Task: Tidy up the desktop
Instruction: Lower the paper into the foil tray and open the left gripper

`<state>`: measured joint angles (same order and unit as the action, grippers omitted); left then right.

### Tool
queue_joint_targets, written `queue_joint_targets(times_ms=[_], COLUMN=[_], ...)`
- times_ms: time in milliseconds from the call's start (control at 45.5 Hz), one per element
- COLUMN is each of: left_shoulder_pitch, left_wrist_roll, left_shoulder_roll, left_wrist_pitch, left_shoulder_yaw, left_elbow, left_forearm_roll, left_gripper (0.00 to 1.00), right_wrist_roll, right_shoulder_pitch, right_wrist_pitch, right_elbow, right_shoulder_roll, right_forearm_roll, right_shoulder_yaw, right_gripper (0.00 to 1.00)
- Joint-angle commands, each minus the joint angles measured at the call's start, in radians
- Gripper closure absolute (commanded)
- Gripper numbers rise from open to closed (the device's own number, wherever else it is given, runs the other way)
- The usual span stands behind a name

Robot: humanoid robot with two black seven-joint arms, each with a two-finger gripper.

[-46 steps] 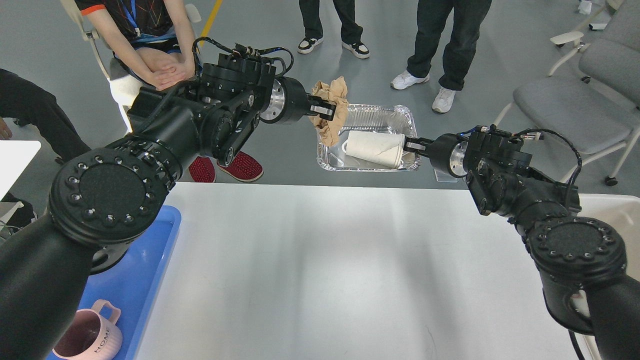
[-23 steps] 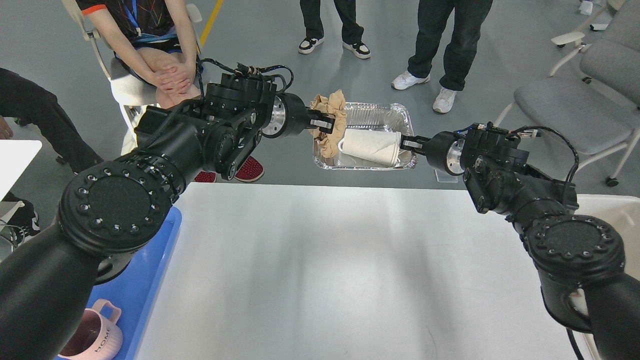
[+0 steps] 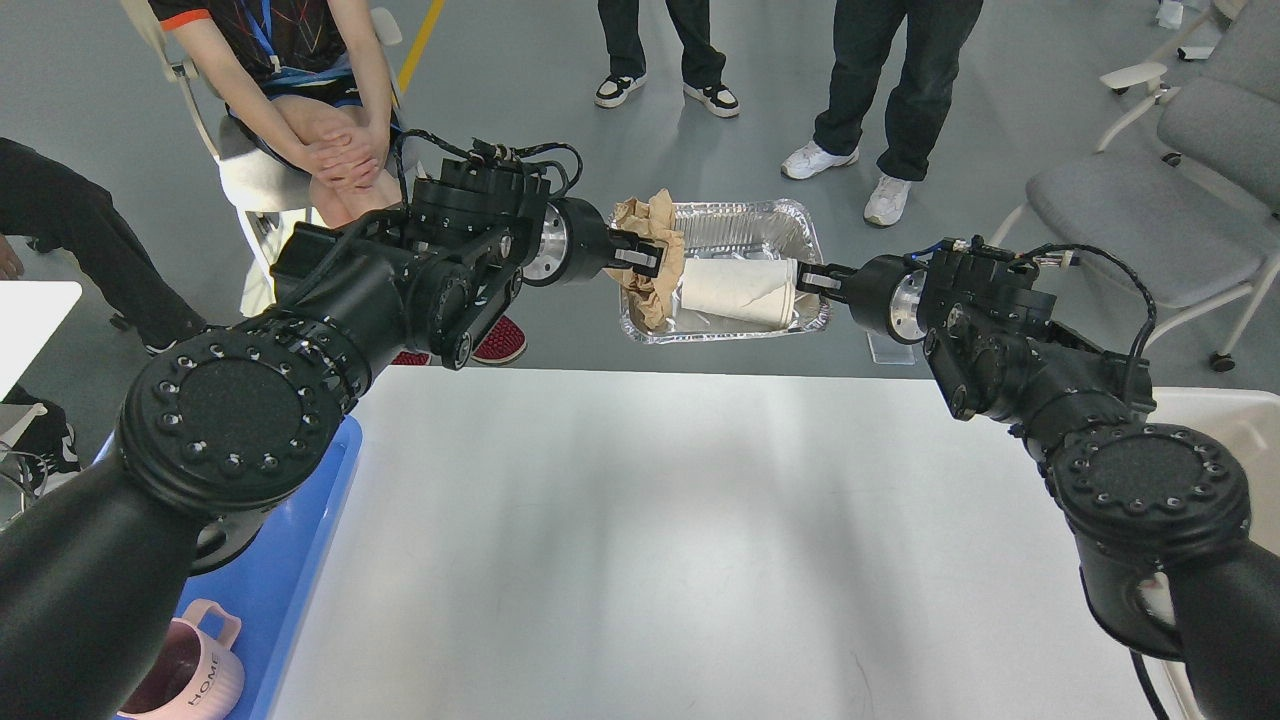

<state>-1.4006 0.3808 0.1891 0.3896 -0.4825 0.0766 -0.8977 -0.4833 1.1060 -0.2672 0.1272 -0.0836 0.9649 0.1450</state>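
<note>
The white desktop [image 3: 650, 540] fills the lower view and bears nothing in its middle. Beyond its far edge a silver foil tray [image 3: 748, 215] hangs in the air between my two arms. Inside it lies a white paper cup [image 3: 738, 290] on its side. Crumpled brown paper [image 3: 650, 225] bunches over the tray's left end. My left gripper [image 3: 643, 260] is shut on that left rim, pressed into the brown paper. My right gripper [image 3: 812, 282] is shut on the tray's right rim.
A blue tray [image 3: 285, 590] at the table's left edge holds a pink mug [image 3: 185, 675]. A white bin [image 3: 1220, 415] shows at the right edge behind my right arm. Several people stand or sit beyond the table, and grey chairs [image 3: 1150, 215] stand at the far right.
Both grippers have shifted a little to the left with the foil tray. The left gripper has come lower in the view and the tray sits more level.
</note>
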Motion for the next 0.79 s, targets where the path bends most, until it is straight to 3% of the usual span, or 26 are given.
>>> queue_joint_targets(times_ms=[0,768], left_shoulder_pitch=[-0.005,-0.037], left_wrist_roll=[0.001,0.0], left_shoulder_roll=[0.0,-0.042], left_wrist_pitch=[0.002,-0.015], left_shoulder_yaw=[-0.001,0.002], left_elbow=[0.0,-0.023], left_forearm_roll=[0.014,0.166], left_gripper=[0.08,0.04], right_wrist_roll=[0.0,0.002], right_shoulder_pitch=[0.0,-0.043], right_wrist_pitch=[0.0,0.0], right_elbow=[0.0,0.003], right_shoulder_roll=[0.001,0.015], right_forearm_roll=[0.0,-0.023], right_shoulder_yaw=[-0.001,-0.002], right_gripper=[1.0,1.0])
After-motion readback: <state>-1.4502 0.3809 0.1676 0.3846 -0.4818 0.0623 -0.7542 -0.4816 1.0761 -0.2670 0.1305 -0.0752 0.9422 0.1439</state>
